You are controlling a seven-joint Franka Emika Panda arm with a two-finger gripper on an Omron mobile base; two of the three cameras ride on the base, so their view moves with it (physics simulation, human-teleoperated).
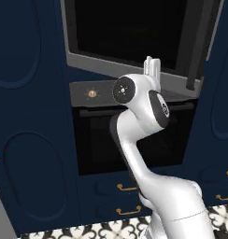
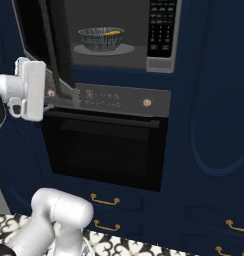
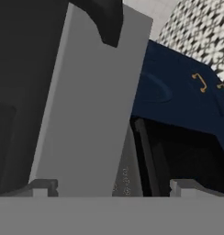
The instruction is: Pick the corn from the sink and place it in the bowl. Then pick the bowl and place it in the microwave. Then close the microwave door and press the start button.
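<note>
The microwave (image 2: pixel 161 64) stands open, and its door's dark window shows from the left base view. Inside it, on the turntable, sits the bowl (image 2: pixel 100 39) with the yellow corn (image 2: pixel 112 33) in it. The microwave door (image 2: pixel 55 45) is swung out to the left, and its bar handle (image 1: pixel 196 46) shows at the right. My gripper (image 2: pixel 50 93) is at the door's lower edge. In the hand view the gripper (image 3: pixel 114 188) is open, with the door's grey edge (image 3: pixel 91 105) close ahead between the fingertips (image 3: pixel 42 187). Whether they touch it is unclear. The sink is out of view.
Below the microwave is a black oven (image 2: pixel 109 145) with a gold dial (image 2: pixel 147 102) and a horizontal handle. Navy drawers with gold pulls (image 2: pixel 105 201) sit under it, above a patterned tile floor (image 1: pixel 102 229). The keypad (image 2: pixel 161 25) is on the microwave's right side.
</note>
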